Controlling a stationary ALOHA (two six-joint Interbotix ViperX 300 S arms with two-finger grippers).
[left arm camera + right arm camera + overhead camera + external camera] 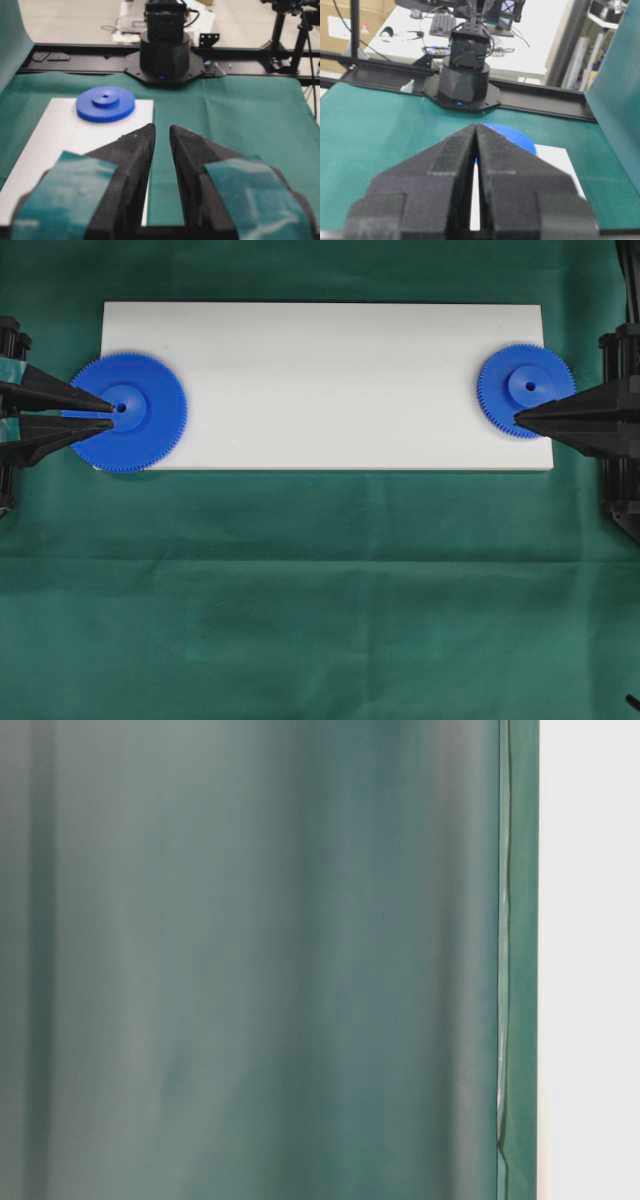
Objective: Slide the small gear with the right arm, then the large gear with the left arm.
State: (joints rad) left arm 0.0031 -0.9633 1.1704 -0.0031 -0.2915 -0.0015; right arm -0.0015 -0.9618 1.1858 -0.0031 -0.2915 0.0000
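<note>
Small gear: right end of the white board.
Large gear: left end.
Right hand: part open, empty, tip over small gear's rim.
Left hand: slightly parted, empty, above large gear's hub.

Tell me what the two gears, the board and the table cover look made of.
Small gear and large gear: likely moulded plastic, uniform bright blue, matte, crisp teeth.
Board: smooth white sheet, perhaps plastic or coated wood; unclear.
Cover: green cloth, showing creases.
</note>
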